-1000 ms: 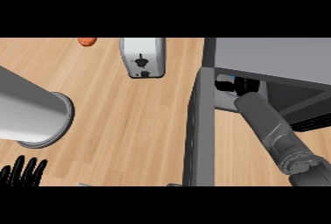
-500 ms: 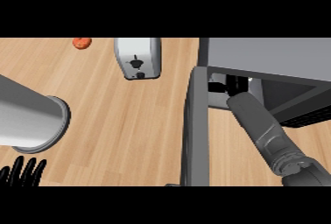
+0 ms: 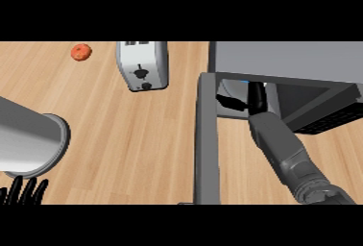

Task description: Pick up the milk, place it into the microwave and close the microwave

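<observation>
Nearest to me, at about 7 o'clock on the lower edge of the head view, the left hand (image 3: 21, 190) rests with its black fingers straight and pointing up, open and holding nothing. Just beyond it, at 9 o'clock, a large grey cylinder (image 3: 32, 139) comes in from the left edge over the wooden counter (image 3: 127, 144); I cannot tell what it is.

At 5 o'clock the right grey forearm (image 3: 287, 156) rises from the lower edge and slants up toward 1 o'clock. Beside it on the left, the microwave door (image 3: 206, 144) stands open. I see it edge-on as a long dark grey bar running from 6 o'clock up to the oven's front.

The right hand (image 3: 257, 98) is inside the cavity of the microwave (image 3: 284, 60), which takes up the 1 to 2 o'clock part of my view. The hand shows only as a black shape against the dark interior, so I cannot tell whether it is open or closed on anything. Just left of it in the cavity is a pale shape with a blue edge. The pale shape is the turntable plate; I take the blue for the milk (image 3: 234, 91), mostly hidden. Whether the hand touches it I cannot make out.

Farther back, at 11 to 12 o'clock, a silver toaster (image 3: 142, 65) stands on the counter, well apart from the microwave door. Left of it, at 11 o'clock, lies a small round orange-red object (image 3: 81, 52).
</observation>
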